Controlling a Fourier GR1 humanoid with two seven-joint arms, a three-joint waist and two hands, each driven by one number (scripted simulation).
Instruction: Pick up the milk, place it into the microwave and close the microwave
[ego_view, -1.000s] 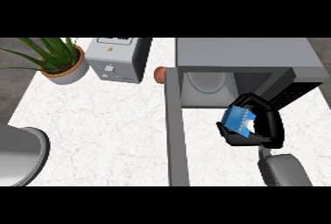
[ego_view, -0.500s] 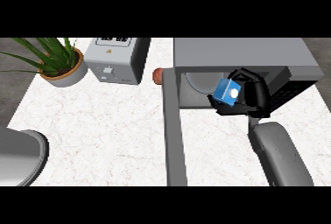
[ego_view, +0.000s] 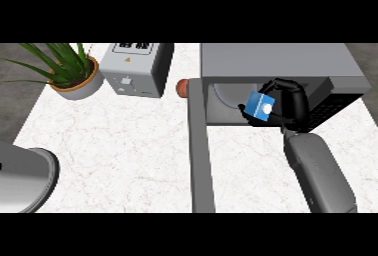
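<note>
Two steps remain by my reading: you have the milk lifted, and it still has to be set down inside and the door shut. Your biggest landmark is the microwave, whose open cavity lies directly under and just beyond your right hand; its door hangs wide open, well off to the hand's left, seen edge-on as a long grey bar. Your right hand sits at the cavity mouth with its fingers curled round the milk, holding it at the hand's left side, over the floor of the cavity; whether it touches that floor you cannot tell from here. Next you would probably need to carry it a little deeper, lower it, let go, then draw back clear before swinging the door. As for the milk itself, it shows as a small blue carton with a white round mark, tilted in the grip and partly hidden by the fingers.
</note>
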